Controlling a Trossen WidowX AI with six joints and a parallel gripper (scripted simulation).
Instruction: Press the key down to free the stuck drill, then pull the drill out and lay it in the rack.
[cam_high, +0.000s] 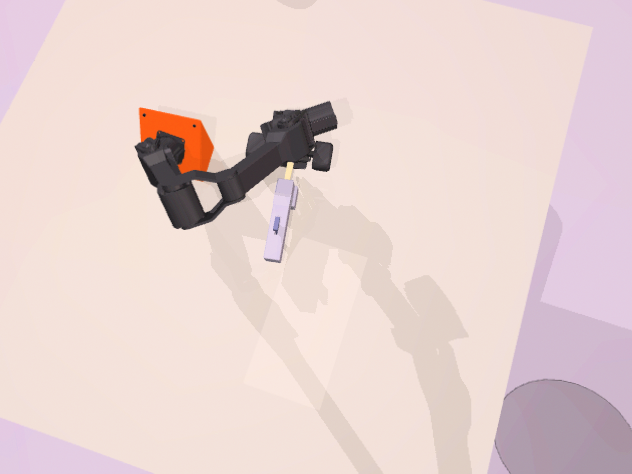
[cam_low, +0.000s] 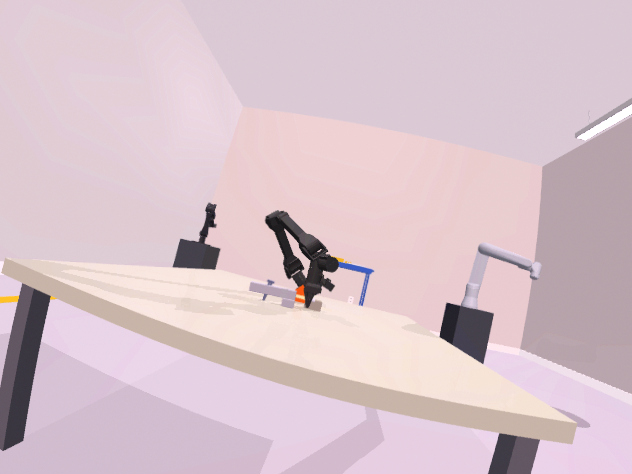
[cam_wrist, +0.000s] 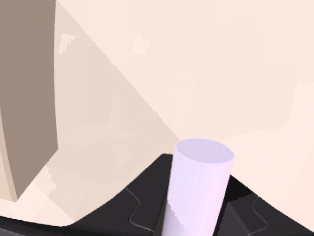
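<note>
My gripper (cam_wrist: 182, 165) (cam_low: 307, 304) points down at the table. In the wrist view its fingers are closed in on both sides of an upright pale lavender cylinder (cam_wrist: 204, 151), seemingly the drill; its lower end is out of view. A long pale lavender bar (cam_high: 274, 248) (cam_low: 259, 287) with a small blue-violet pivot piece (cam_high: 276, 223) (cam_low: 270, 281) lies just in front of the gripper. Its pale yellow end (cam_high: 289, 171) reaches toward the fingers; it may be part of the drill. The arm hides the fingertips in the top view. I cannot make out the rack.
A brown block (cam_wrist: 27, 85) (cam_low: 317, 306) stands close beside the gripper. A small lavender block (cam_high: 294, 197) (cam_low: 288, 302) sits by the bar's near end. The arm's orange base plate (cam_high: 205, 147) is at the left on the wooden table (cam_high: 459, 153).
</note>
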